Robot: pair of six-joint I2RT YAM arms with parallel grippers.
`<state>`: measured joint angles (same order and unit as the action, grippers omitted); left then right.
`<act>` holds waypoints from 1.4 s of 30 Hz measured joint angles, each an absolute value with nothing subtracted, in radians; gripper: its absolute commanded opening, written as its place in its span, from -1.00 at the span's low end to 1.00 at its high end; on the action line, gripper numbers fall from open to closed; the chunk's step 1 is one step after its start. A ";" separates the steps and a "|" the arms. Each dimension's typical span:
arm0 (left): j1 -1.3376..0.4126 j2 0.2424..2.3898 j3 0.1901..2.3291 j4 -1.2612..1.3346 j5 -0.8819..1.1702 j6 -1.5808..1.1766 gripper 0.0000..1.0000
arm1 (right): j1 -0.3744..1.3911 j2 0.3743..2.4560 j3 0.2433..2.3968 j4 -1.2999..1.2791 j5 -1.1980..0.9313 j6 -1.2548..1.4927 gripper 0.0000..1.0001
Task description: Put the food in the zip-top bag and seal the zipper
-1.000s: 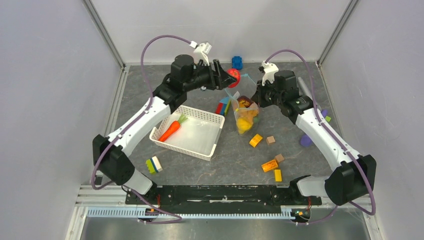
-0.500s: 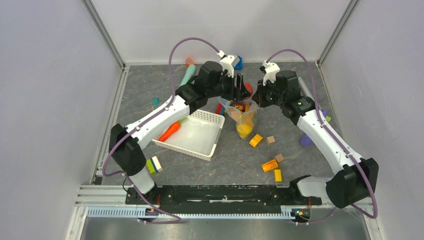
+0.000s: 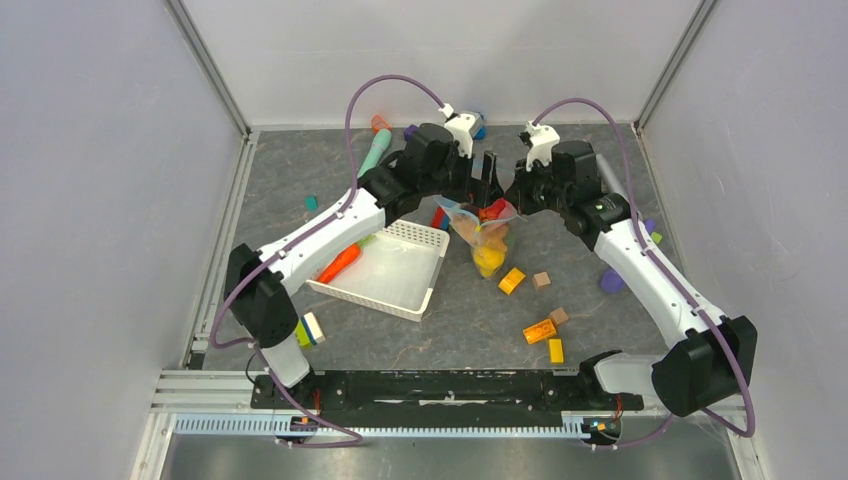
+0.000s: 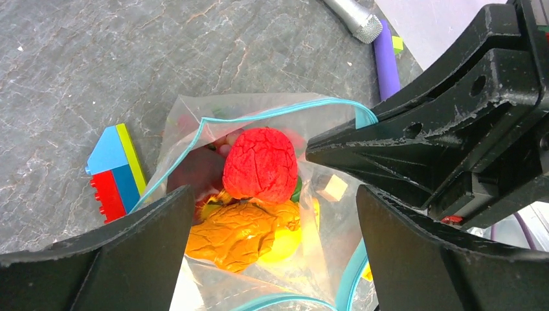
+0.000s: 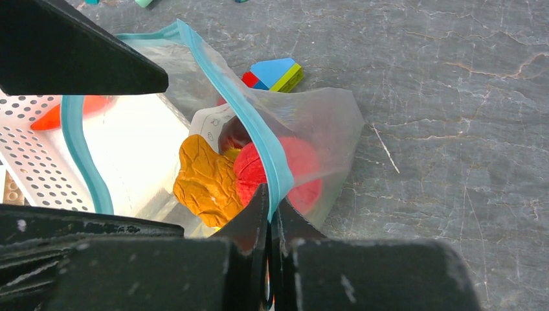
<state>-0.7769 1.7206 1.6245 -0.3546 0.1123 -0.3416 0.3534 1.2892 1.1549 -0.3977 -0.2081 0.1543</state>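
Note:
The clear zip-top bag (image 3: 486, 240) hangs open in the middle of the table. My right gripper (image 3: 513, 198) is shut on its light-blue zipper (image 5: 259, 139) edge and holds the mouth up. My left gripper (image 3: 489, 180) is open and empty just above the mouth. In the left wrist view the red fruit (image 4: 260, 164) lies inside the bag on an orange piece (image 4: 241, 234) and a yellow piece (image 4: 289, 243), between my open left gripper (image 4: 273, 189) fingers. The right wrist view shows my right gripper (image 5: 272, 202) pinching the strip. An orange carrot (image 3: 340, 262) lies in the basket.
A white mesh basket (image 3: 390, 268) stands left of the bag. A blue, red and green block (image 4: 113, 170) lies behind the bag. Wooden and yellow blocks (image 3: 540, 330) are scattered at the front right. A teal marker toy (image 3: 375, 152) and purple pieces (image 3: 610, 282) lie near the edges.
My left gripper carried the red fruit from the back to over the bag's mouth and let it go. The red fruit now lies inside the bag. The right gripper kept its hold.

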 measured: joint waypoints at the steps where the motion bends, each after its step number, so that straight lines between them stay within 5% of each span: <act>1: -0.778 1.720 1.624 -0.359 0.115 -0.342 0.99 | 0.353 1.289 1.155 -0.398 -0.208 0.154 -0.98; 10: -0.781 1.608 1.514 -0.364 0.070 -0.336 0.99 | 0.353 1.289 1.155 -0.398 -0.206 0.151 -0.99; 28: -0.699 1.305 1.078 -0.551 -0.444 -0.329 0.99 | 0.353 1.290 1.152 -0.397 -0.207 0.151 -0.98; 42: -0.536 1.355 0.926 -0.542 -0.437 -0.342 0.99 | 0.353 1.300 1.151 -0.396 -0.207 0.150 -0.99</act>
<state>-0.5362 1.3548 0.9257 -0.5419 -0.4366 -0.3416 0.3534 1.3003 1.1515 -0.3958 -0.2066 0.1497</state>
